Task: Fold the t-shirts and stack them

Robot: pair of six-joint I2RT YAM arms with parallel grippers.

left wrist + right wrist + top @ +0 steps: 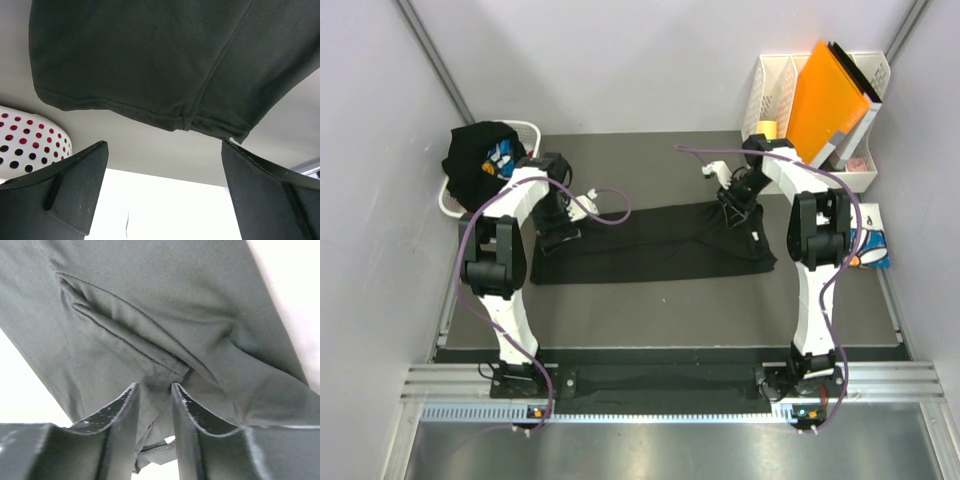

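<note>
A black t-shirt [650, 245] lies as a long folded strip across the middle of the table. My left gripper [558, 228] hovers at its left end, wide open with nothing between the fingers [65, 185]; the shirt's hem [150, 55] lies just beyond the tips. My right gripper [732, 205] is at the strip's upper right corner, its fingers [120, 415] close together and closing on a bunched fold of black cloth [150, 305], not yet pinching it. Another black t-shirt with a blue and white print [480, 160] fills the basket. A folded white printed t-shirt [872, 240] lies at the right edge.
The white laundry basket [455, 200] stands at the back left, its dotted wall [30, 140] close to my left fingers. A white file rack [775, 85] with an orange folder [830, 100] stands at the back right. Purple cables loop over both arms.
</note>
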